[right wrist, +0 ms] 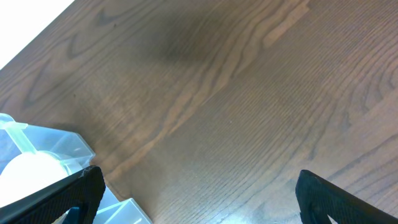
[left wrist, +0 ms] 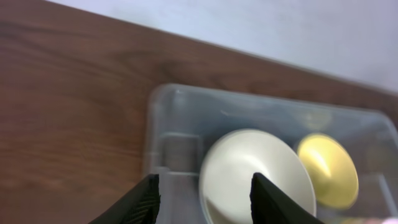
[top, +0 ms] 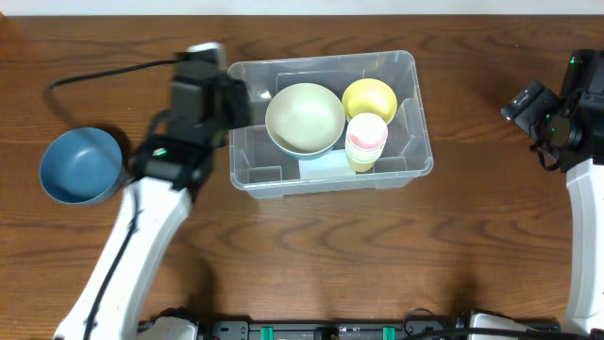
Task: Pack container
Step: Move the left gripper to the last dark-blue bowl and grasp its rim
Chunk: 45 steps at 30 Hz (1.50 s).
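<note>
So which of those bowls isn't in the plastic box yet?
The blue bowl, alone on the table left of the container; the cream bowl and yellow bowl sit inside it.

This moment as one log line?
left pincer: open over container rim | right pincer: open, empty | inside: pale bowl, yellow bowl | outside: blue bowl

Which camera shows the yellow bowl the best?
The overhead view. There the yellow bowl is whole and sharp, sitting inside the clear container next to the pale green bowl. The left wrist view shows the yellow bowl too, but blurry and low down at the right. The right wrist view does not show it at all.
</note>
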Motion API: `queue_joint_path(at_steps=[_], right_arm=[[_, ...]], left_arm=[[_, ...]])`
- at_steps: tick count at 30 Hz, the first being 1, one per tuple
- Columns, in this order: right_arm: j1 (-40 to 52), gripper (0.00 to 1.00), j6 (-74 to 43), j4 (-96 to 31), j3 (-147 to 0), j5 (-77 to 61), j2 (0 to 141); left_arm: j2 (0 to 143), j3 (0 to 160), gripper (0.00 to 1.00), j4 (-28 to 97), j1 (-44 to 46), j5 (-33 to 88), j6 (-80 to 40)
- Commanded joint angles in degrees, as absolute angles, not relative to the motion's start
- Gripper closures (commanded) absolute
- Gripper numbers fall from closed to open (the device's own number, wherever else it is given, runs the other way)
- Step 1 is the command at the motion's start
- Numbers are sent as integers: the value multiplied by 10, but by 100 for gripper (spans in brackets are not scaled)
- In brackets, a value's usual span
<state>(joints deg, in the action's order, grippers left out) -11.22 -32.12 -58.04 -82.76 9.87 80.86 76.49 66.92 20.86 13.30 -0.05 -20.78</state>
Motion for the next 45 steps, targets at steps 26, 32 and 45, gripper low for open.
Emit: queue_joint_path(at_steps=[26,32,45], right_arm=[[-116,1,-326,-581,-830,101,810],[-116,1,-326,-581,-830,101,810],[-116,1,-326,-581,-830,101,810]], left_arm=[[932,684,25,379,-199,-99,-353],[1001,684,26,321,-213,-99,-250],[1041,684,94,321,-212,-90,-260]])
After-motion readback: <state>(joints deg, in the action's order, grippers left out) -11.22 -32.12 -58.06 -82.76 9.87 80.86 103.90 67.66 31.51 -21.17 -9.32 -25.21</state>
